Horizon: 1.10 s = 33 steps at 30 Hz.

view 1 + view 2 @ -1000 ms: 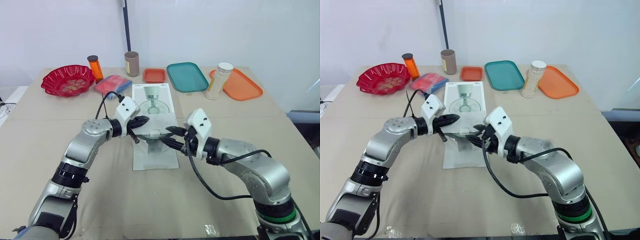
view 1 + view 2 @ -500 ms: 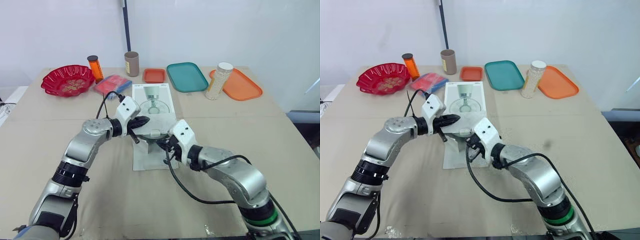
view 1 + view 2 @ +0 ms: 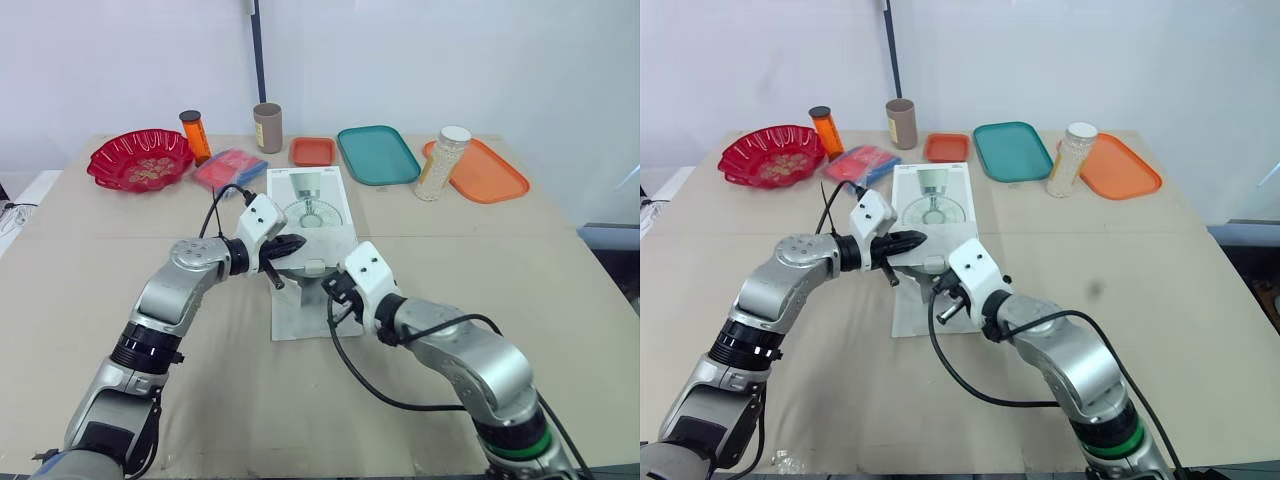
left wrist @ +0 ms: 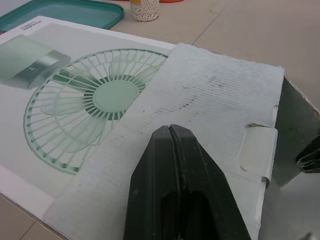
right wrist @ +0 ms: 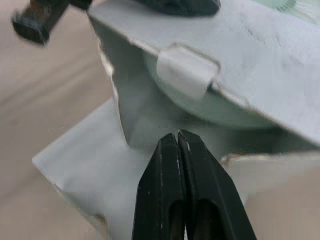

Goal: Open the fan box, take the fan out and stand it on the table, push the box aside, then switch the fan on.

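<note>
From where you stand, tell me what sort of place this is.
Probably a robot test room or lab: a plain table against a bare white wall, with unrelated props lined along its far edge, a red bowl, a teal tray, an orange tray, and a fan box in the middle.

On the table the fan box lies midway — bowl behind-left, tray and jar behind-right.

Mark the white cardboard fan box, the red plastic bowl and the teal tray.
white cardboard fan box [image 3: 312, 205]: left eye view, printed top face.
red plastic bowl [image 3: 106, 173]: left eye view, left wall.
teal tray [image 3: 378, 155]: left eye view, bare middle.
</note>
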Available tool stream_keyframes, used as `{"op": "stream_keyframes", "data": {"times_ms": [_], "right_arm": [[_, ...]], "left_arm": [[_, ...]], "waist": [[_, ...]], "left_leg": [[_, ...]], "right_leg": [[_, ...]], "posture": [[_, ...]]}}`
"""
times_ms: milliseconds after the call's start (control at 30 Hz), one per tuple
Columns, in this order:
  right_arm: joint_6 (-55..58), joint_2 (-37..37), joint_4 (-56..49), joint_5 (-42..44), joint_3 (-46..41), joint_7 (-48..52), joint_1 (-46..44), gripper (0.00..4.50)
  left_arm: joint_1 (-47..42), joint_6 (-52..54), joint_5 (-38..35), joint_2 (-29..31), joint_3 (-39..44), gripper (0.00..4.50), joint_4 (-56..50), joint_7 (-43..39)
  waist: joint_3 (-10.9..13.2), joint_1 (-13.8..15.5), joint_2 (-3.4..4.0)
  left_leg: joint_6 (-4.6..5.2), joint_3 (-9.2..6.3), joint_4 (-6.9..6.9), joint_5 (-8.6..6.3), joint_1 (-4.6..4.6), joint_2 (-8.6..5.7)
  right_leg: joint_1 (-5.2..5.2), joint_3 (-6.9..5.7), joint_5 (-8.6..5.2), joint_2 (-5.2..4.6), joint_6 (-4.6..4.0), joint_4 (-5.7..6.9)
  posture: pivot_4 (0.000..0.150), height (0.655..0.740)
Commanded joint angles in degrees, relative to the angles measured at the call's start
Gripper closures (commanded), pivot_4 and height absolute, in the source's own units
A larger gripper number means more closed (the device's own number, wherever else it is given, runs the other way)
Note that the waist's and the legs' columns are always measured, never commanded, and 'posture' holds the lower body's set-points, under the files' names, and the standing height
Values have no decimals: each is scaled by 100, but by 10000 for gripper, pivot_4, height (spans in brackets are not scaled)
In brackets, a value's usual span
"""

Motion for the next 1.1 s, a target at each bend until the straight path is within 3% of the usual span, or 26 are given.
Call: {"op": "stream_keyframes", "data": {"times_ms": [33, 233, 500, 900, 1100], "right_arm": [[137, -236, -350, -119, -70, -5, 108, 44503], [409, -498, -708, -74, -296, 59, 265, 44503], [215, -655, -430, -303, -491, -26, 574, 44503], [-1518, -346, 1577, -1042, -614, -61, 39, 44503], [-2231, -31, 2326, -951, -478, 489, -367, 44503]], "left_arm": [[1, 5, 41, -41, -42, 45000, -19, -37], [6, -2, 48, -73, -38, 45000, -33, -49], [27, -31, 58, -69, -37, 45000, -40, -82], [33, -56, 76, -11, 42, 45000, -20, -77], [49, -57, 90, 34, 94, 45000, -54, -28]], "waist": [[-2, -5, 0], [-2, -10, 1], [-2, -9, 1], [-2, -18, 2], [-1, -23, 2]], "left_leg": [[0, 0, 0, 0, 0, 0], [2, 0, 4, 0, 0, 1], [2, 0, 4, 0, -1, 1], [2, 3, 5, 0, -1, 1], [2, 3, 5, 0, -1, 1]], "right_leg": [[1, 0, 0, 0, 0, 0], [2, 1, 1, 3, 3, 1], [2, 1, 1, 3, 3, 0], [1, 3, 2, 3, 2, 1], [0, 4, 3, 4, 1, 1]], "posture": [[1500, 7400], [1500, 7400], [1500, 7400], [1500, 7400], [1500, 7400]]}}
